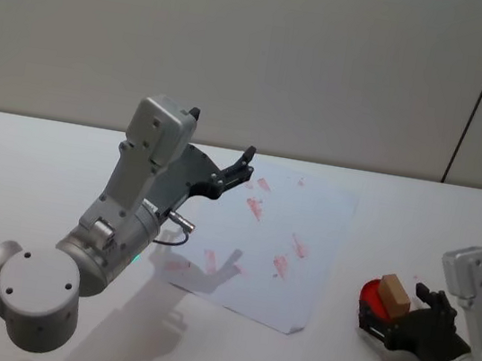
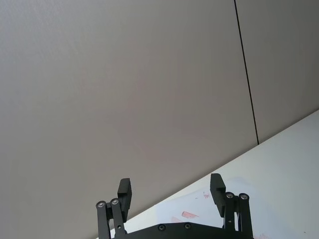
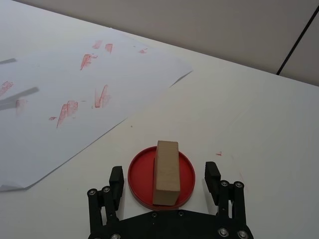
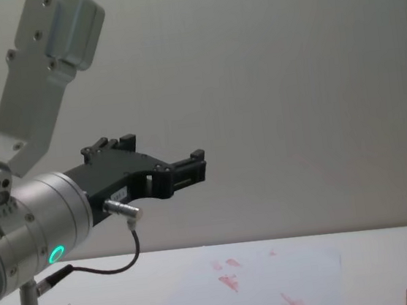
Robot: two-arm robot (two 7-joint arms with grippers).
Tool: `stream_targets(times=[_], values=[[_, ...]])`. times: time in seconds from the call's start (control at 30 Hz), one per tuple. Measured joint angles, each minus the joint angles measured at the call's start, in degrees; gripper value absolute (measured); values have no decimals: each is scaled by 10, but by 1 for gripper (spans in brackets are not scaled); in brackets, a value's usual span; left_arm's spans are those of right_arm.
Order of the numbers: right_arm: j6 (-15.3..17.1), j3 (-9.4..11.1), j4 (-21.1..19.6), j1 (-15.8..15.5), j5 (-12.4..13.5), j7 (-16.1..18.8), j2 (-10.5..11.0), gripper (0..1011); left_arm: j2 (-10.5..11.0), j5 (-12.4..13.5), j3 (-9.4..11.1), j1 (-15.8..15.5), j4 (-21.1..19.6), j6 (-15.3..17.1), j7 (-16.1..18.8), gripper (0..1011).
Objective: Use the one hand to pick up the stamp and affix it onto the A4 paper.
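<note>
The stamp (image 1: 394,294) stands on a red pad (image 3: 187,174) between the right gripper's (image 3: 164,170) spread fingers (image 3: 116,177), untouched. Grasping is the step in hand; next they should close squarely on it, then lift toward the A4 paper (image 1: 308,218). The left gripper (image 2: 170,183) hangs above the paper, fingers apart.

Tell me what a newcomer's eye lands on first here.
First, the left gripper, open and raised in the air above the A4 paper. The sheet lies on the white table and is smudged with red-pink marks. Next, at the table's right side, the wooden stamp stands on a round red dish between the open fingers of the right gripper, which do not touch it.
</note>
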Motion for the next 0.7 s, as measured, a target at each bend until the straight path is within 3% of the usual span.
stream_targets(times=[0.7], values=[[22,-2,13,36,-15,15,-17,1001,0,0,0,0,0,0,0,1003]])
